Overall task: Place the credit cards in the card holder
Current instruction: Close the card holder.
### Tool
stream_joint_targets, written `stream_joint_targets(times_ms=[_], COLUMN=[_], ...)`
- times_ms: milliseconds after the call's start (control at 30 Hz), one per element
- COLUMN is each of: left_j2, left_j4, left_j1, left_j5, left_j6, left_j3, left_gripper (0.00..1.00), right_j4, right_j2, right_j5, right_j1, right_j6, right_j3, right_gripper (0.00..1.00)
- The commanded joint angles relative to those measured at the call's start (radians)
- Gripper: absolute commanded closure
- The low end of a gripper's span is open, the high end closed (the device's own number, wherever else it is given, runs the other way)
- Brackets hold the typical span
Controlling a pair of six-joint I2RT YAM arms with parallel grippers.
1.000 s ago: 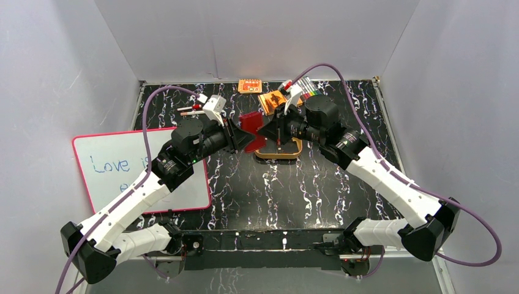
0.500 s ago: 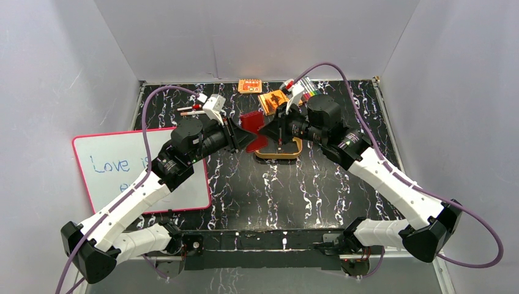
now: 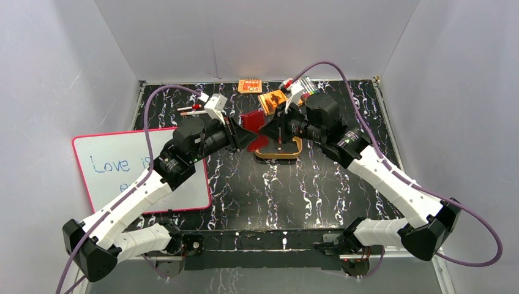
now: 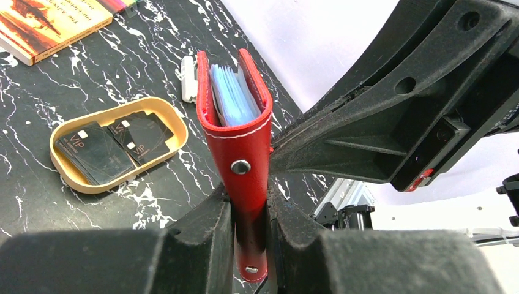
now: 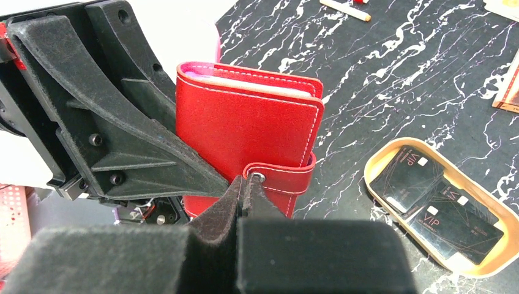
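Observation:
The card holder (image 3: 251,121), a red wallet (image 4: 235,122), is held upright above the table between both arms. My left gripper (image 4: 250,196) is shut on its lower edge. My right gripper (image 5: 245,180) is shut, its tips pinching the end of the snap tab (image 5: 281,177) on the wallet's front (image 5: 245,122). Bluish sleeves (image 4: 231,98) show inside the top. The credit cards (image 4: 110,147), dark with "VIP" print (image 5: 428,205), lie in a tan oval tray (image 4: 177,125) below the wallet. In the top view, my right arm hides part of the tray (image 3: 278,154) and the cards.
A whiteboard (image 3: 141,168) lies at the left under my left arm. An orange packet (image 3: 250,86) and an orange book (image 3: 272,99) sit at the back, with a pen (image 3: 191,109) at the back left. A small white item (image 4: 188,78) lies to the right of the tray.
Both grippers and the wallet have hardly moved. Both grips are unchanged.

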Motion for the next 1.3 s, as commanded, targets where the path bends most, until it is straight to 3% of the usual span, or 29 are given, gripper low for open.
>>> stream_joint_targets(times_ms=[0,233,400,500,567,767,1033,1267], left_j2=[-0.020,-0.051,-0.085,-0.106,-0.120,-0.201,-0.280,-0.305], left_j4=[0.249,0.142,0.042,0.009,-0.005,-0.021,-0.006,0.104], left_j1=[-0.142,-0.145,-0.145,-0.145,-0.145,-0.145,-0.145,-0.145], left_j5=[0.383,0.245,0.062,-0.018,-0.047,-0.029,0.222,0.489], left_j6=[-0.044,0.038,0.107,0.130,0.142,0.161,0.172,0.154], left_j3=[0.071,0.056,0.025,0.007,0.000,-0.042,-0.060,-0.095], left_gripper=[1.00,1.00,1.00,1.00,1.00,1.00,1.00,1.00], right_j4=[0.107,0.106,0.090,0.045,0.005,-0.051,-0.015,0.173], right_j2=[0.083,0.044,-0.029,-0.072,-0.110,-0.310,-0.442,-0.433], right_j5=[-0.051,-0.062,-0.133,-0.207,-0.224,-0.083,-0.132,-0.331], right_j1=[0.058,0.058,0.058,0.056,0.057,0.058,0.058,0.058], right_j6=[0.004,0.002,0.008,0.004,-0.006,-0.096,-0.101,0.004], right_j3=[0.017,0.005,0.019,0.065,0.093,0.031,-0.073,-0.166], right_gripper=[1.00,0.97,0.49,0.36,0.34,0.33,0.31,0.30])
